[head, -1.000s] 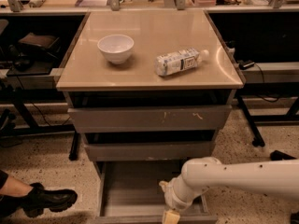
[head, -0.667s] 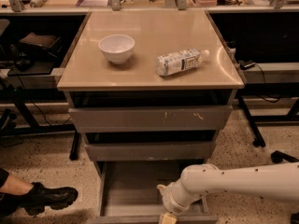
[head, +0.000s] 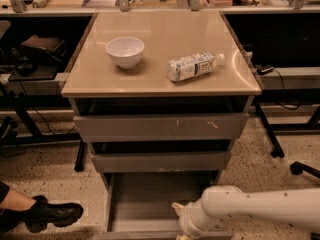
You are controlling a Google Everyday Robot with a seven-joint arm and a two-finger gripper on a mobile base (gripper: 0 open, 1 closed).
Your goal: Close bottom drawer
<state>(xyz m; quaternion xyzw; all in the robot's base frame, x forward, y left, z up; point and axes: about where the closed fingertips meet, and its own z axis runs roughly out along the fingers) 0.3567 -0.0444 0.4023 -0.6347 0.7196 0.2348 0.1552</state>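
Observation:
The bottom drawer (head: pixel 150 199) stands pulled out at the foot of the cabinet, its shallow grey tray body open to view and its front panel at the frame's lower edge. My white arm reaches in from the lower right. My gripper (head: pixel 184 223) is low over the drawer's front right part, by the front panel, and partly cut off by the frame's edge. Above are the mid-width grey drawer (head: pixel 160 161) and the widest grey drawer (head: pixel 161 126) with pale scratch marks.
On the tan cabinet top (head: pixel 160 79) stand a white bowl (head: pixel 125 51) and a lying water bottle (head: pixel 194 66). A person's black boot (head: pixel 47 215) is on the floor at the lower left. Dark desks and chair legs flank the cabinet.
My arm and gripper have shifted slightly right and down over the drawer's front. The drawer looks unmoved.

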